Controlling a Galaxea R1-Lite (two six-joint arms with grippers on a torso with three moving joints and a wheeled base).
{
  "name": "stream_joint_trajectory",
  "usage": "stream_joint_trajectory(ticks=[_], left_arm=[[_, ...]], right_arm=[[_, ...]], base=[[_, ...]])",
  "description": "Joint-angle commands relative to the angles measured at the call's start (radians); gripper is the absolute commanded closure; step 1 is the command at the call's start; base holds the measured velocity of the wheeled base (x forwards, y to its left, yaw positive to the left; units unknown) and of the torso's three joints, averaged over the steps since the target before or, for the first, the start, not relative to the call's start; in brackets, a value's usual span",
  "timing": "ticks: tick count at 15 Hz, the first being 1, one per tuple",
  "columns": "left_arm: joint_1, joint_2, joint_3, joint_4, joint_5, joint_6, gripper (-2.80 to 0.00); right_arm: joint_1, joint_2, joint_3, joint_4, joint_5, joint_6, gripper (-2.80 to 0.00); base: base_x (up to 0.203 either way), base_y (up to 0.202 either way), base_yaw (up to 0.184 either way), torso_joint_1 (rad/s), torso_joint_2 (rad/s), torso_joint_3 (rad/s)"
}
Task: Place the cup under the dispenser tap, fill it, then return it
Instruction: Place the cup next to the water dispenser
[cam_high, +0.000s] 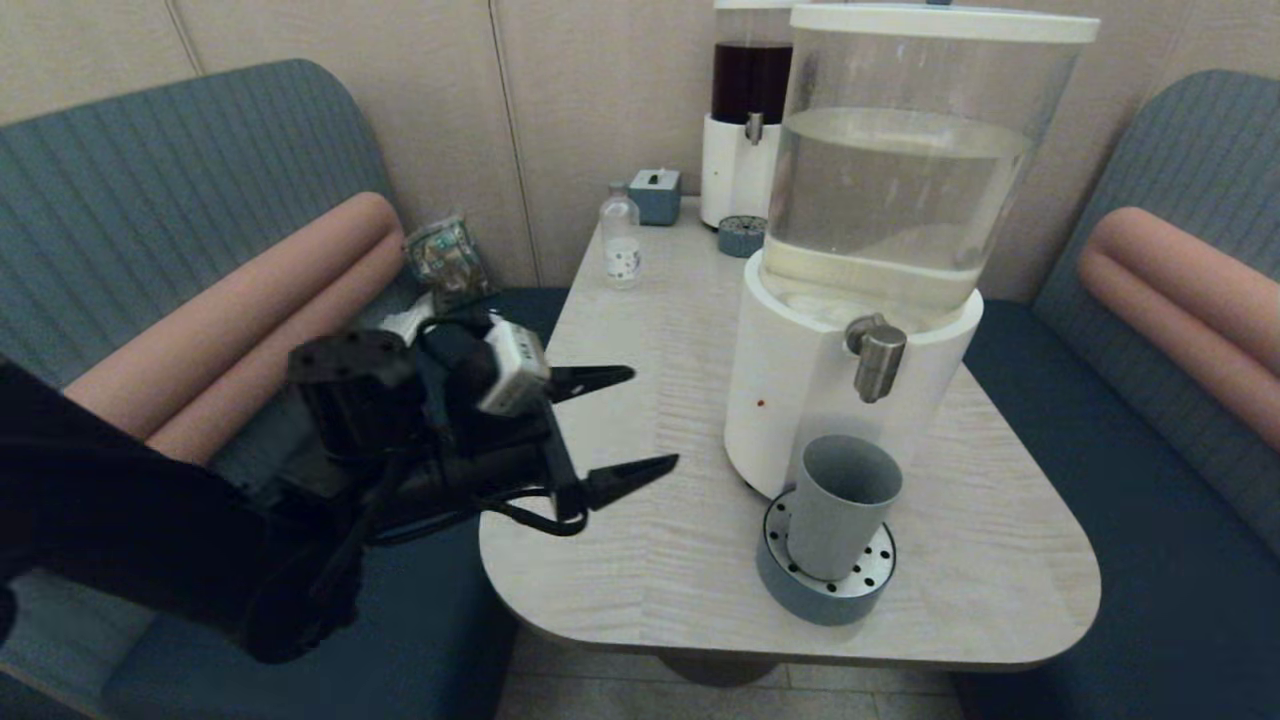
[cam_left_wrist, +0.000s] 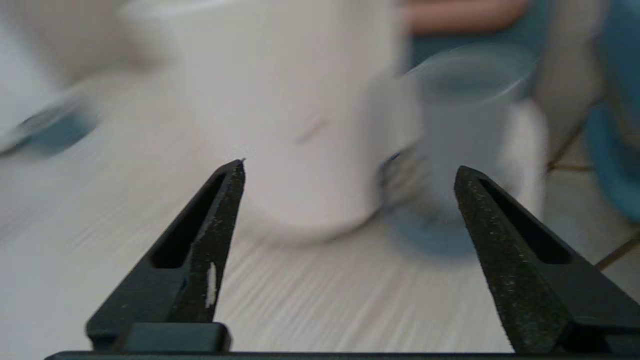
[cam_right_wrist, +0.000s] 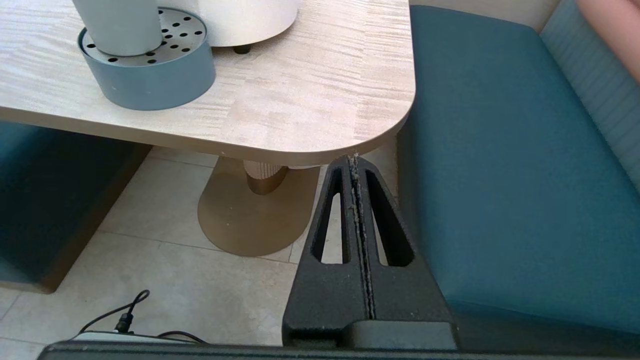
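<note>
Two claws show, but only one is at work: the left claw (cam_high: 640, 420) hangs released, fingers spread wide, over the tabletop (cam_high: 650, 560) edge. Ahead of it and well apart, the cup (cam_high: 838, 505) stands upright on the perforated drip tray (cam_high: 822, 592), directly below the dispenser tap (cam_high: 878, 358). Placement looks done; whether the cup is filled cannot be told. Next, the claw likely must advance and straddle the cup. The right claw (cam_right_wrist: 356, 162) sits clenched, parked below the tabletop corner.
</note>
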Motion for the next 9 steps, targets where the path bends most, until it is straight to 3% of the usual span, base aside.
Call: stream_joint_trajectory(ticks=[1,4,9], left_arm=[[-0.118,0.081,-0.041,-0.022,0.040,-0.006,-2.80],[-0.268,0.198,-0.175,-0.038,0.186,-0.049,-2.80],[-0.296,0.271,-0.236,-0.041,0.203,-0.071,-2.80]], right_arm=[[0.000,-0.002,0.001,0.000,0.000,-0.001,0.00],[0.000,-0.002,0.000,0.000,0.000,-0.001,0.00],[0.000,-0.002,0.000,0.000,0.000,-0.001,0.00]], base=[[0.000,0.000,0.000,0.000,0.00,0.000],[0.000,0.000,0.000,0.000,0.00,0.000],[0.000,0.000,0.000,0.000,0.00,0.000]])
